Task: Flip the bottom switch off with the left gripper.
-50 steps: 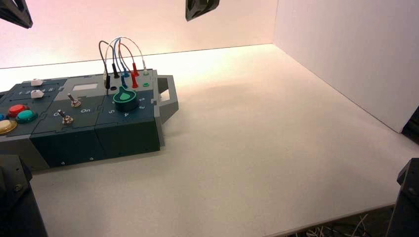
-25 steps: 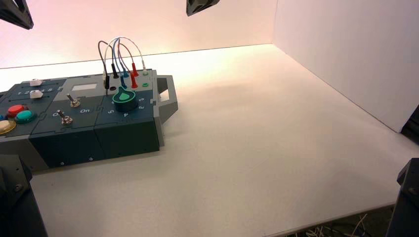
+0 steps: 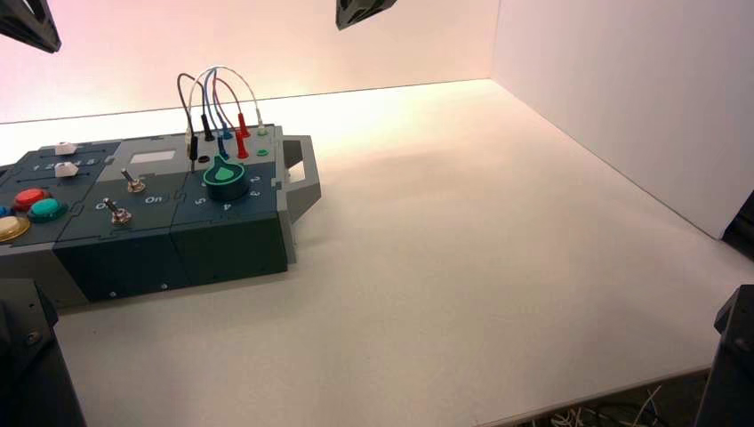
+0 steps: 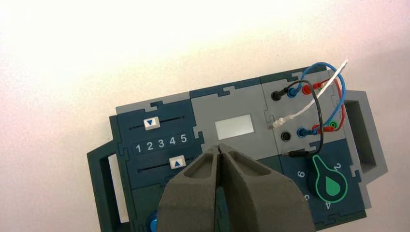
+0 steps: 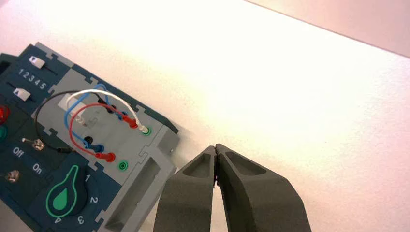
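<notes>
The bottom switch [image 3: 116, 212] is a small silver toggle on the dark blue box [image 3: 231, 245], the nearer of two alike; the other toggle [image 3: 133, 183] stands just behind it. In the right wrist view the bottom switch [image 5: 12, 176] shows beside the lettering "Off" and "On". My left gripper [image 4: 220, 147] hangs high above the box, shut and holding nothing. Its fingers [image 4: 193, 193] hide both toggles in the left wrist view. My right gripper [image 5: 215, 147] is shut and holding nothing, up in the air beyond the box's handle end.
The box also bears a green pointer knob [image 3: 224, 176], looped plug wires [image 3: 218, 107], two white sliders [image 4: 151, 123], a pale display [image 4: 234, 127] and red, green and yellow push buttons [image 3: 29, 197]. A white wall [image 3: 622, 98] stands on the right.
My right gripper has risen slightly at the top edge of the high view. The left gripper, the box and the toggles look the same.
</notes>
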You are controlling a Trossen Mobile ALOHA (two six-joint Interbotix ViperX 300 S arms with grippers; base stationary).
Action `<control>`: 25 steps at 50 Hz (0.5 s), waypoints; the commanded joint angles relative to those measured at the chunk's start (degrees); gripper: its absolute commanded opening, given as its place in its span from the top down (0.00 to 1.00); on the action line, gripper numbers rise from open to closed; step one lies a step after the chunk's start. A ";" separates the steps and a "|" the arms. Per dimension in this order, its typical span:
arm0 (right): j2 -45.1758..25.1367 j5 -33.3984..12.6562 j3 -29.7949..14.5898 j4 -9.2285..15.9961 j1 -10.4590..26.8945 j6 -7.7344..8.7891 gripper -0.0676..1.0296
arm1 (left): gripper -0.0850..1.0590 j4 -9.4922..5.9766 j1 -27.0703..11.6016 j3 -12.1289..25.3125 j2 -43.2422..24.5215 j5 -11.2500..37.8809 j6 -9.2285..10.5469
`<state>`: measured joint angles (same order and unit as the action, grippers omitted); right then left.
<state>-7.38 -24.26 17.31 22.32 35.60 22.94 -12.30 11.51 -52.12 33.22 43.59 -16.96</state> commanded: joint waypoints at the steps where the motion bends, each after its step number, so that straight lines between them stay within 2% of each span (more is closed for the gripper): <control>1: 3.25 0.18 -1.14 0.09 -0.70 0.00 0.96 | 0.96 0.00 0.26 0.62 0.44 -0.26 -0.26; 25: 3.69 -0.18 -1.05 0.18 -1.41 0.09 0.96 | 0.96 0.09 0.26 0.62 -0.88 -0.09 -0.18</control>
<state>-5.54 -24.43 17.23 22.32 34.45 22.94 -12.22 11.51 -52.21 32.17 43.68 -16.96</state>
